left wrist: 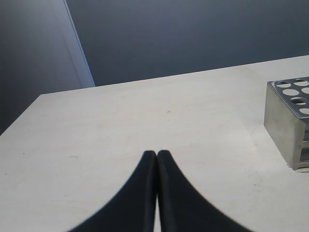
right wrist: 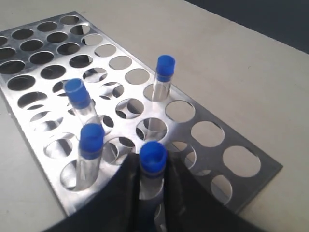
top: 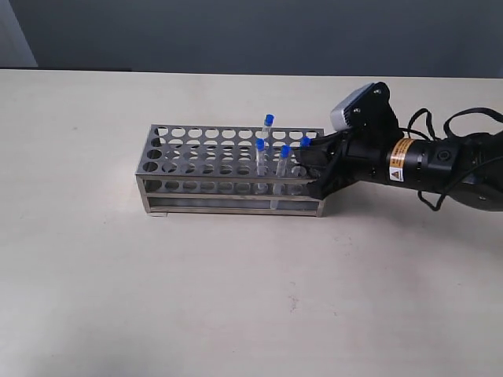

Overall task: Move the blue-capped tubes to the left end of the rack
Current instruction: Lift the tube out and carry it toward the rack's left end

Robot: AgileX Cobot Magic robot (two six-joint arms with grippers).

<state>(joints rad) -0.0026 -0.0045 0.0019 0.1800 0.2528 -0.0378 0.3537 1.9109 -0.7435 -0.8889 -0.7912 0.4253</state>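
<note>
Four blue-capped tubes [top: 269,119] stand in the single steel rack [top: 196,169], all within its right half as the exterior view shows it. There are two grippers. The right gripper [right wrist: 152,169] has its black fingers [right wrist: 120,193] pressed against either side of the fourth tube [right wrist: 153,157] at the rack's right end, while the other three tubes stand free. The right wrist view makes this pinch plain. The exterior view shows only the arm reaching to that end, with the tube's lower part hidden. Only the left wrist view shows the left gripper [left wrist: 157,154], its fingers closed tip to tip on nothing. It hangs over the pale table [left wrist: 120,121], apart from the rack's end wall.
</note>
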